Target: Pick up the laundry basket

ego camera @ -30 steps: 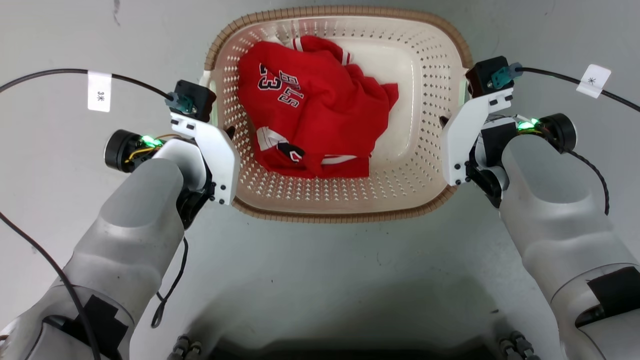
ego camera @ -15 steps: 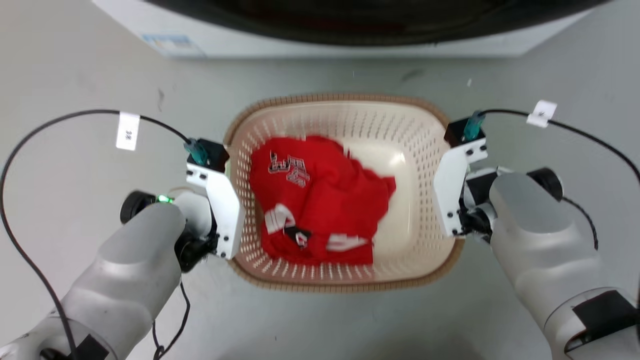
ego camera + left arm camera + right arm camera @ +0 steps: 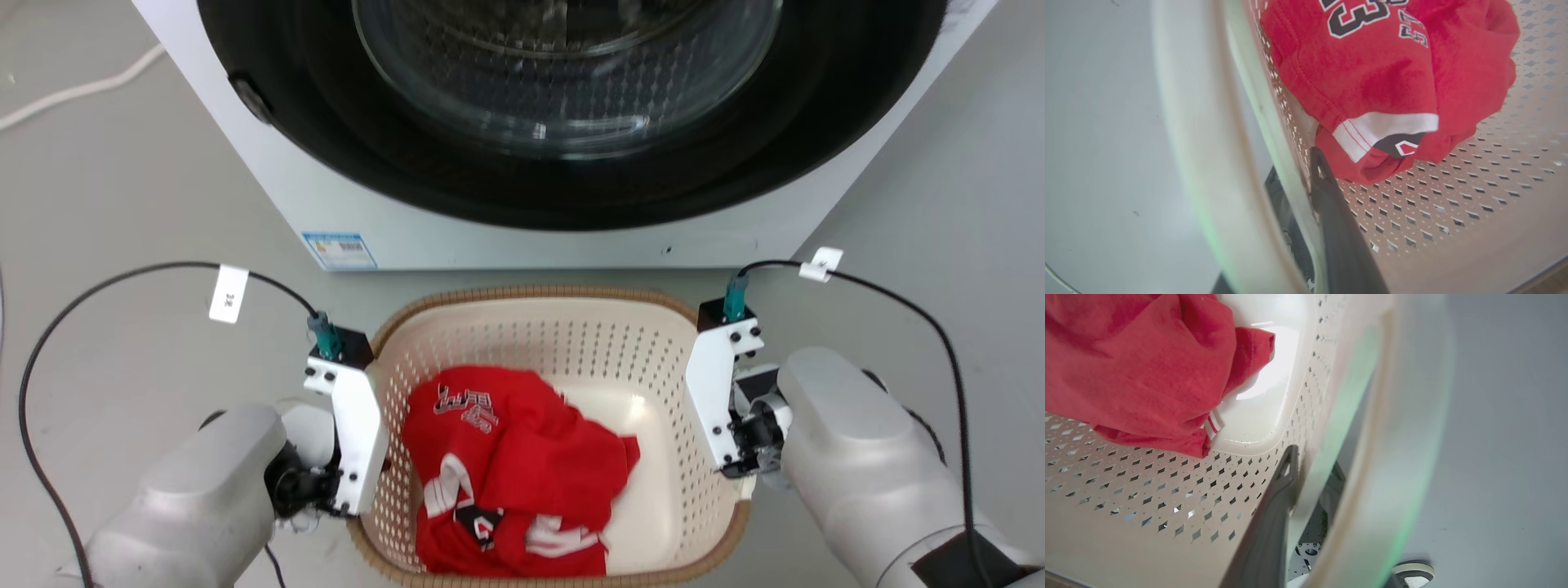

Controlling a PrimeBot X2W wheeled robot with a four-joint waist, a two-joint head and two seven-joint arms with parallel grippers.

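Here, head view: a cream perforated plastic laundry basket (image 3: 531, 292) with a brown woven-look rim shows low in frame, just before a white front-loading washing machine (image 3: 490, 237) on a grey floor (image 3: 122, 180). A crumpled red jersey with white trim (image 3: 506, 465) lies inside, toward the left wall. A pale left forearm (image 3: 204, 490) and a pale right forearm (image 3: 849, 457) flank the short sides. Cannot tell whether the basket clears the floor.

Left wrist view: the left gripper (image 3: 1296, 171) straddles the side wall, one dark finger inside on the perforations, the other outside by the white side handle (image 3: 1188, 122); jaws pinching the wall.

Right wrist view: the right gripper (image 3: 1312, 463) has its jaws clamped likewise on the opposite wall.
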